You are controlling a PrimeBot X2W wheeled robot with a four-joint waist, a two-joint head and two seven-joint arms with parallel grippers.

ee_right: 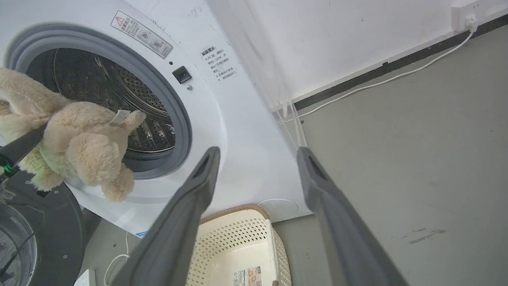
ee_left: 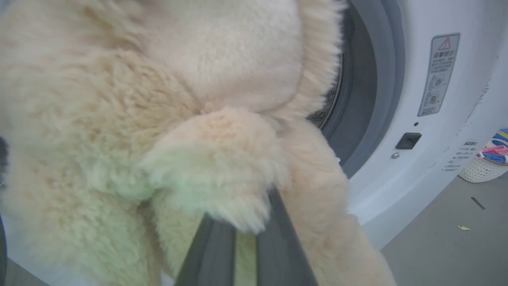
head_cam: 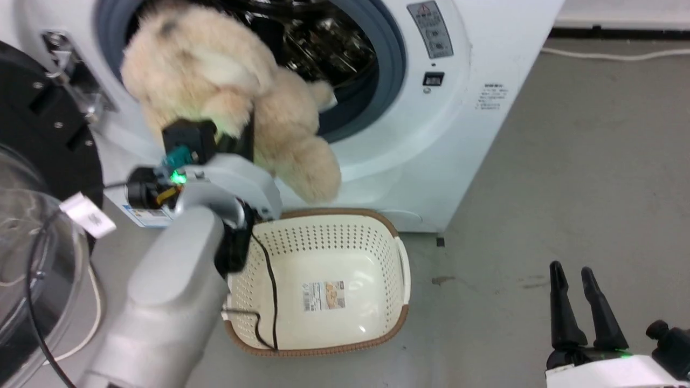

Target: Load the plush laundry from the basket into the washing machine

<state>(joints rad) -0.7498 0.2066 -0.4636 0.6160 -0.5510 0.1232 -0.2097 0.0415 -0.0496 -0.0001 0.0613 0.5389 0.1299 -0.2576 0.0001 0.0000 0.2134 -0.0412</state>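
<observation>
My left gripper (ee_left: 243,237) is clamped on one cream plush toy (head_cam: 215,81) at the open mouth of one washing machine (head_cam: 485,140). One basket (head_cam: 403,269) sits on the floor (head_cam: 566,205) below it; my right gripper (head_cam: 572,276) is spread apart.

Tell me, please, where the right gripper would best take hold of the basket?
Probably the right side handle, from above, with a finger on each side of the rim. The basket stands upright and empty, that handle faces the open right gripper, and the left arm overhangs the far side.
</observation>
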